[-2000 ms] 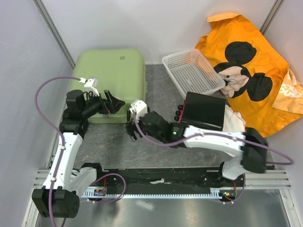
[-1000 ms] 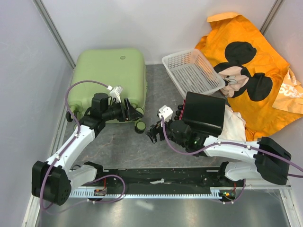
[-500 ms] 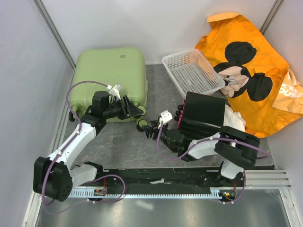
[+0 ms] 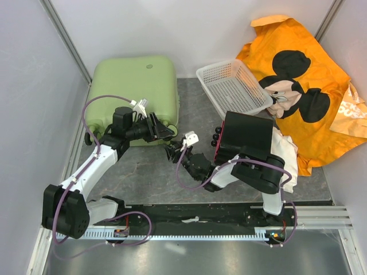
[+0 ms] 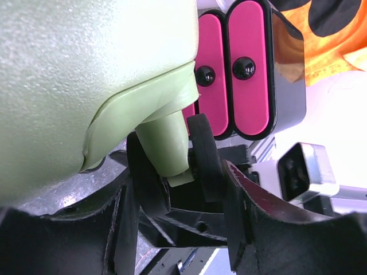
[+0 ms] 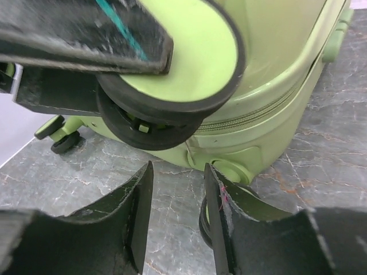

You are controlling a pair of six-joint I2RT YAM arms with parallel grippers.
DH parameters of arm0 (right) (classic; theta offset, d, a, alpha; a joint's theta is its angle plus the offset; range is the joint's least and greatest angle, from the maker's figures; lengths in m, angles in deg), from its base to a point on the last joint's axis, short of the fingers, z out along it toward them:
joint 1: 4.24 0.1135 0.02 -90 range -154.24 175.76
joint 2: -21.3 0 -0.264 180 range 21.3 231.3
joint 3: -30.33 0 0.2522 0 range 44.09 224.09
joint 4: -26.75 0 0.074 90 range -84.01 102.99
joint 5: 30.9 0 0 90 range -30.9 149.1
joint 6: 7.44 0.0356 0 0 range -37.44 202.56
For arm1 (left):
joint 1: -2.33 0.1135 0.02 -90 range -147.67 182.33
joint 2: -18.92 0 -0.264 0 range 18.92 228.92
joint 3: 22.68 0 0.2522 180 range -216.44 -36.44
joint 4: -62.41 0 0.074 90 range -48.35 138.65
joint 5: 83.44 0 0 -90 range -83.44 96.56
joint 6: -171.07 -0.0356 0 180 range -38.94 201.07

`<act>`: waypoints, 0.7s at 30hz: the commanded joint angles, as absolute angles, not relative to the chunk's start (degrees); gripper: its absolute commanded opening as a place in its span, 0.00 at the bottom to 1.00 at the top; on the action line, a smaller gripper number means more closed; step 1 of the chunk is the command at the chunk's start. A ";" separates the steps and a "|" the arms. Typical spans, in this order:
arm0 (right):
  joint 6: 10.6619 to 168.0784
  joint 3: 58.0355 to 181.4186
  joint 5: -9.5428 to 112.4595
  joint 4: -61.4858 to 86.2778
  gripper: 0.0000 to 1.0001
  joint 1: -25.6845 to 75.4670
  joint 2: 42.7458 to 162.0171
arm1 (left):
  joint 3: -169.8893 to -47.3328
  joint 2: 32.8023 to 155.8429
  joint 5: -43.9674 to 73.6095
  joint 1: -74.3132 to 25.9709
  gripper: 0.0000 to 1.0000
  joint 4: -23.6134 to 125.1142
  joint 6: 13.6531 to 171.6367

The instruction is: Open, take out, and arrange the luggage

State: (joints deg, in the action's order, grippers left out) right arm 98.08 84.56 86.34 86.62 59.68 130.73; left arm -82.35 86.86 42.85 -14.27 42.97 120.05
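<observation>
Luggage (image 4: 135, 91): a pale green, finely pebbled hard shell with rounded corners, lying flat at the far left of the grey, veined tabletop (image 4: 143, 177). The left tool (image 4: 165, 132) pinches its near-right caster (image 5: 203, 156), a black-tyred wheel on a green stem. The right tool (image 4: 171, 152), fingers spread and empty, hovers just beside that corner. A white mesh basket (image 4: 232, 89) and a glossy black box (image 4: 248, 134) bound the right side.

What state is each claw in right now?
Left claw: closed on a wheel of the luggage.
Right claw: open, gripping nothing.
</observation>
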 commanded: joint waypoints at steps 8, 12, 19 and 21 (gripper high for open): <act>94.43 92.43 89.15 94.02 0.45 59.75 138.54 | -82.94 84.57 59.38 -14.37 0.02 59.37 124.75; 93.63 94.10 90.56 94.64 0.44 59.49 140.56 | -82.15 84.40 60.17 -14.37 0.02 60.51 125.54; 89.50 96.21 92.23 98.33 0.41 59.13 143.29 | -81.27 84.22 60.96 -14.28 0.02 61.48 126.42; 88.45 96.91 92.23 99.29 0.39 58.96 143.64 | -81.18 84.22 61.14 -14.28 0.02 61.57 126.50</act>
